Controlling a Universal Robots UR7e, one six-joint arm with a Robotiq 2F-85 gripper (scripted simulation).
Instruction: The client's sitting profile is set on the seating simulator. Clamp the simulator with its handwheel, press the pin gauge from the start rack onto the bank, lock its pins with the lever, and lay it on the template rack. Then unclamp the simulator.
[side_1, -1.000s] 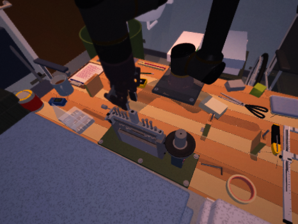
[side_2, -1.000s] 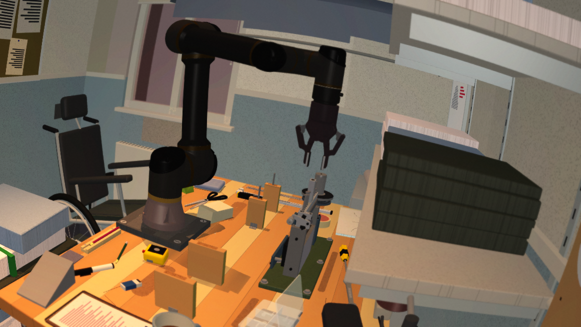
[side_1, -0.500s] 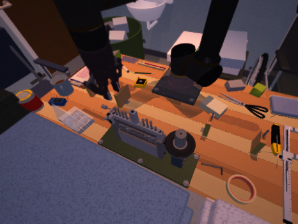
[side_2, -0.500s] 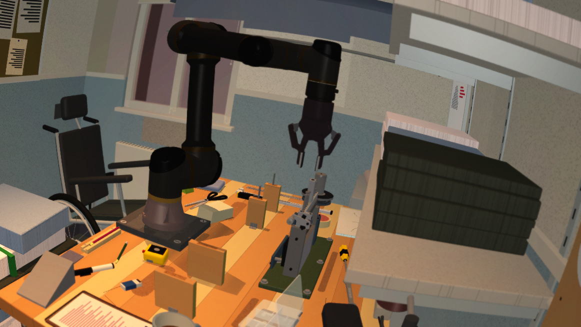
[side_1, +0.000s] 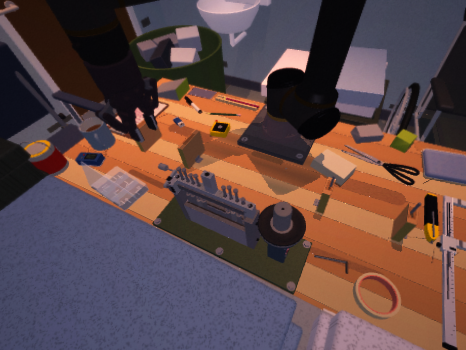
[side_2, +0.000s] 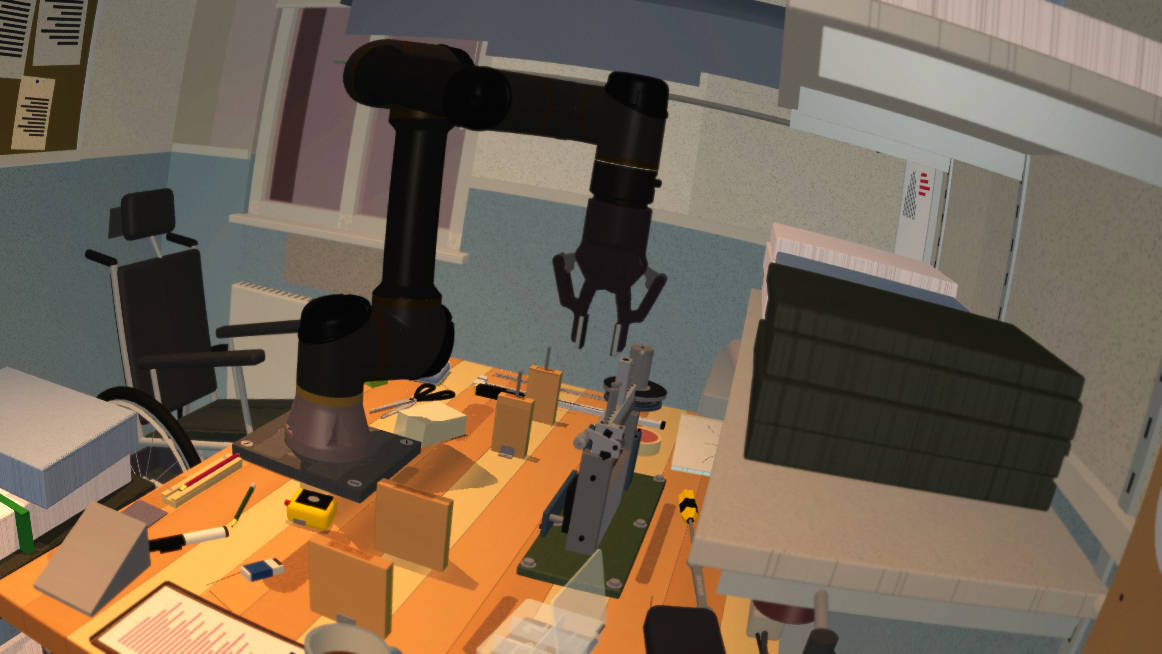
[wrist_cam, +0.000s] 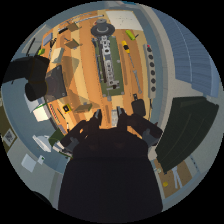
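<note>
The seating simulator (side_1: 215, 207) (side_2: 600, 479) (wrist_cam: 108, 66) stands on a green base plate near the front of the workbench. A grey pin gauge (side_1: 200, 187) sits on its pin bank, with a short lever at one end. The dark handwheel (side_1: 281, 223) (side_2: 642, 394) (wrist_cam: 102, 27) is at the other end. My gripper (side_1: 141, 127) (side_2: 600, 333) (wrist_cam: 108, 113) hangs open and empty high above the bench, off the lever end of the simulator. Wooden rack posts (side_1: 191, 148) (side_2: 413, 524) stand behind the simulator, and two more (side_2: 528, 406) stand further along.
A clear compartment box (side_1: 120, 186) lies left of the base plate. A mug (side_1: 97, 132) and a red tin sit at the left end. A tape ring (side_1: 377, 295), a hex key (side_1: 332, 260), scissors (side_1: 395, 167) and a yellow knife (side_1: 431, 217) lie to the right. The arm's base (side_1: 277, 135) stands behind.
</note>
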